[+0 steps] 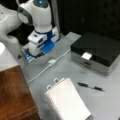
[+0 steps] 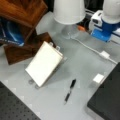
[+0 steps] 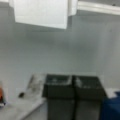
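Note:
In the wrist view my gripper [image 3: 73,91] fills the bottom. Its two dark fingers [image 3: 58,87] stand side by side with no gap and nothing between them. It hangs low over the grey table [image 3: 60,50], with a white block [image 3: 41,13] ahead of it at the top. In both front views the white and blue hand [image 1: 40,42] [image 2: 105,28] sits near the arm's base, beside a white cable with an adapter [image 1: 52,62] [image 2: 104,54]. A spiral notepad [image 1: 66,101] [image 2: 43,63] leans on a stand, and a black pen [image 1: 90,87] [image 2: 70,91] lies next to it.
A black box with a silver side [image 1: 96,51] [image 2: 107,100] carries a white tag [image 1: 86,55]. A white lamp [image 2: 68,11] stands behind the notepad. Dark wooden pieces [image 1: 13,92] [image 2: 22,15] border the table. A blue patterned thing [image 1: 26,55] lies beside the hand.

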Available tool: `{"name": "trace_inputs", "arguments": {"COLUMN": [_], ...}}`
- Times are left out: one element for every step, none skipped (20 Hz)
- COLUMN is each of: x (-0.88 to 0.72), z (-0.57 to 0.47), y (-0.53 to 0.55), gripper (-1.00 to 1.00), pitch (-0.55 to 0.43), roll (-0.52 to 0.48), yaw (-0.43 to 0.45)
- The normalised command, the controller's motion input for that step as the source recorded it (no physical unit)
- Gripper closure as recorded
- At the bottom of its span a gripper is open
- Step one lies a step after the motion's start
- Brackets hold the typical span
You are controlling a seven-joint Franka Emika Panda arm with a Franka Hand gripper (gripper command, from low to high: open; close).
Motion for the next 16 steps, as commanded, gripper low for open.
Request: {"name": "trace_inputs", "arguments": {"x": [-0.17,-0.17,-0.17,-0.17,-0.18,-0.19,-0.23,-0.25,-0.28,-0.29,-0.3,-0.29,-0.29,-0.3,-0.3,-0.3], "z": [-0.29,-0.32,-0.36,-0.39,-0.4,-0.41,-0.38,-0.35,-0.32,-0.31,-0.29,-0.27,-0.25,-0.24,-0.24,-0.23], "y": [0.0,-0.01,0.0,0.0,-0.01,-0.02,-0.03,-0.03,-0.03,-0.03,-0.03,-0.03,-0.02,-0.03,-0.03,-0.03], "gripper": [1.0,1.0,1.0,1.0,1.0,1.0,1.0,1.0,1.0,1.0,1.0,1.0,1.0,1.0,1.0,1.0], "pitch": [-0.164,-0.171,-0.242,-0.306,-0.323,-0.332,-0.306,-0.236,-0.214,-0.207,-0.211,-0.217,-0.227,-0.223,-0.227,-0.229], "roll": [0.2,0.211,0.185,0.19,0.189,0.205,0.195,0.183,0.172,0.167,0.167,0.166,0.169,0.165,0.153,0.15], "yaw": [0.01,-0.003,-0.053,-0.077,-0.086,-0.083,-0.078,-0.067,-0.06,-0.06,-0.058,-0.057,-0.057,-0.049,-0.036,-0.033]}}
